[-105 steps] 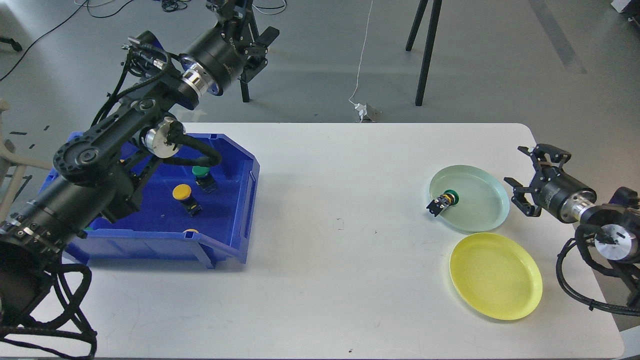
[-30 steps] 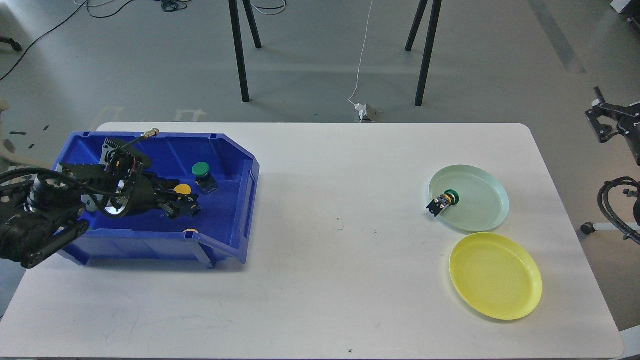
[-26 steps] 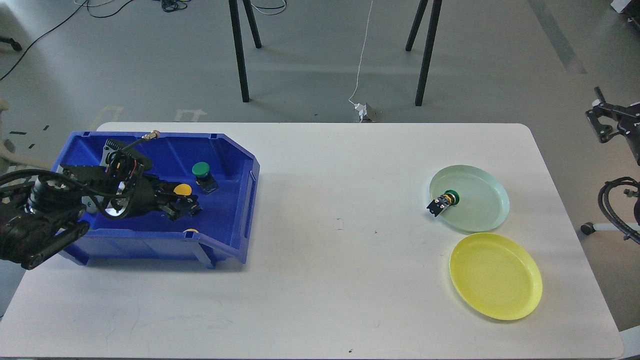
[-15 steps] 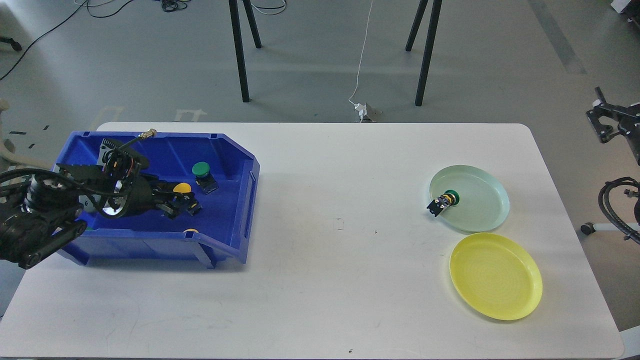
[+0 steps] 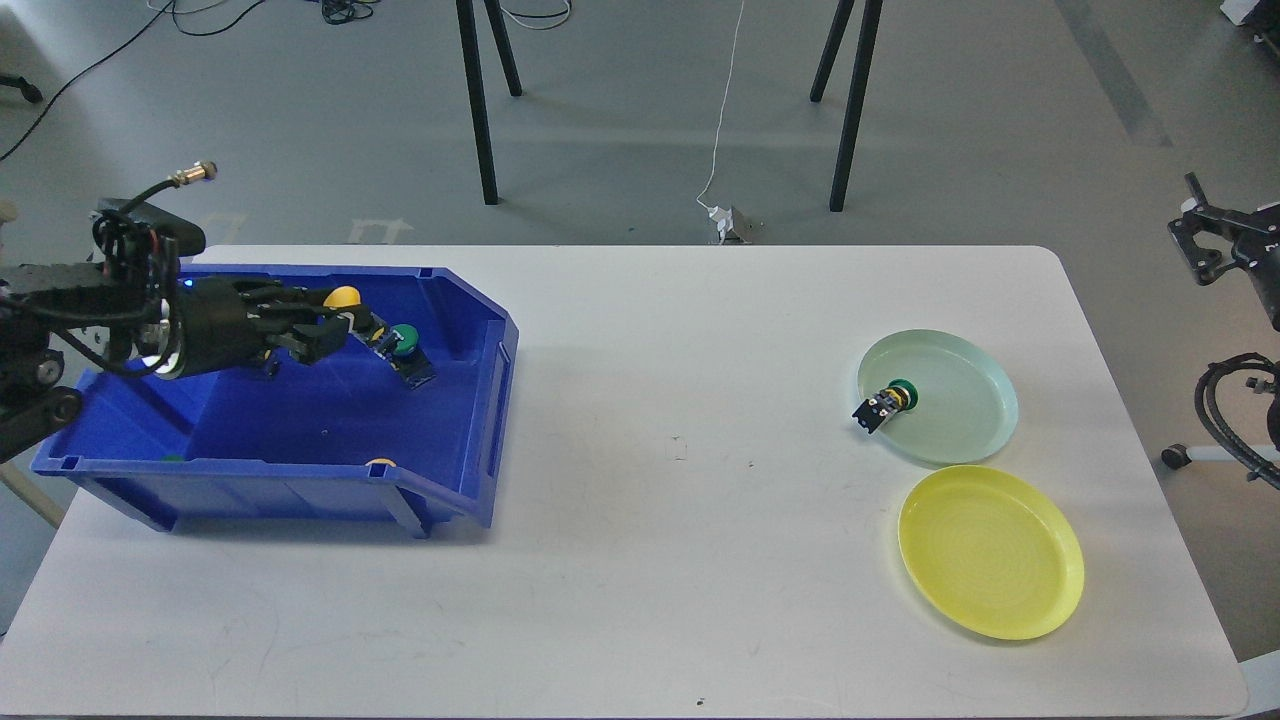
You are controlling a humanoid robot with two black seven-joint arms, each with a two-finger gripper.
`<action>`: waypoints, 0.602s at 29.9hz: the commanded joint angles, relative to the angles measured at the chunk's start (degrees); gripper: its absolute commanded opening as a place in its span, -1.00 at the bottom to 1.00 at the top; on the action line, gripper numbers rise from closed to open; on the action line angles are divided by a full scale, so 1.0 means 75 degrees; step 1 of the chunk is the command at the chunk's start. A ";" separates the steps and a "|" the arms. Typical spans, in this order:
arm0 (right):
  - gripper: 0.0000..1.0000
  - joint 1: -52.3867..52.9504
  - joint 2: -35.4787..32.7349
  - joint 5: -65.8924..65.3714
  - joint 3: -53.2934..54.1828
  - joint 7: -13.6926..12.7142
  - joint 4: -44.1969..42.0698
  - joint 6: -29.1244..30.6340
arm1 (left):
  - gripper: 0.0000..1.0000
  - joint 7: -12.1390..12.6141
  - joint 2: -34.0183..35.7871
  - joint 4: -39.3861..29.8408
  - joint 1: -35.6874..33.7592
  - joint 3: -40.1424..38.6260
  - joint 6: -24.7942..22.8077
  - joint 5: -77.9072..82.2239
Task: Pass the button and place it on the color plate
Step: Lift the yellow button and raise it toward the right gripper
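My left gripper (image 5: 340, 320) is shut on a yellow button (image 5: 343, 297) and holds it raised over the back of the blue bin (image 5: 300, 490). A green button (image 5: 404, 342) on a blue base stands in the bin just right of the gripper. Another yellow button (image 5: 380, 463) peeks out at the bin's front wall. A green button (image 5: 888, 401) lies tipped on the left rim of the pale green plate (image 5: 960, 390). The yellow plate (image 5: 990, 552) is empty. My right gripper (image 5: 1205, 245) is off the table at the far right edge, seen dark and partly cut off.
The white table (image 5: 660, 520) spans the view, with the bin at the left and both plates at the right. Black stand legs (image 5: 478, 100) and a white cable (image 5: 722, 120) are on the floor beyond the far edge.
My left gripper closed on the yellow button in the bin and lifted it up and toward the bin's back. The right arm pulled away from the plates to the far right edge.
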 commanded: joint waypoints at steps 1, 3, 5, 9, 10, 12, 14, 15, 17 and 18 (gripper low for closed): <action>0.89 0.0037 -0.0115 -0.0425 -0.0654 0.0022 0.0472 0.0000 | -0.40 -0.0191 0.0209 -0.0535 0.0026 -0.0680 0.0030 -0.1460; 0.89 0.0037 -0.0232 -0.0812 -0.0784 0.0022 0.0882 0.0000 | -0.41 -0.0180 -0.0024 -0.0594 0.0037 -0.0950 0.0030 -0.1989; 0.89 0.0061 -0.0291 -0.1164 -0.0796 0.0011 0.1374 0.0000 | -0.42 -0.0180 -0.0574 -0.0594 0.0037 -0.1243 0.0100 -0.2260; 0.89 0.0014 -0.0291 -0.1948 -0.1029 -0.0130 0.2639 -0.0204 | -0.43 -0.0086 -0.1605 -0.0571 0.0061 -0.1514 0.0813 -0.2378; 0.89 0.0014 -0.0210 -0.2264 -0.1158 -0.0153 0.2944 -0.0380 | -0.43 -0.0063 -0.1979 -0.0536 0.0049 -0.1525 0.0966 -0.2378; 0.88 0.0014 -0.0116 -0.2594 -0.1311 -0.0153 0.3401 -0.0848 | -0.44 0.0089 -0.2647 -0.0442 0.0026 -0.1526 0.1119 -0.2308; 0.88 0.0002 0.0095 -0.2759 -0.1370 -0.0165 0.3742 -0.1201 | -0.44 0.0242 -0.3235 -0.0255 0.0014 -0.1537 0.1202 -0.2296; 0.87 0.0002 0.0247 -0.2771 -0.1405 -0.0188 0.3918 -0.1341 | -0.44 0.0266 -0.3573 -0.0103 0.0002 -0.1526 0.1260 -0.2285; 0.82 0.0072 0.0505 -0.2865 -0.1580 -0.0200 0.4094 -0.1424 | -0.44 0.0266 -0.4102 0.0213 0.0002 -0.1491 0.1389 -0.2285; 0.80 0.0107 0.0657 -0.2923 -0.1709 -0.0200 0.4176 -0.1436 | -0.45 0.0266 -0.4325 0.0365 0.0014 -0.1479 0.1448 -0.2261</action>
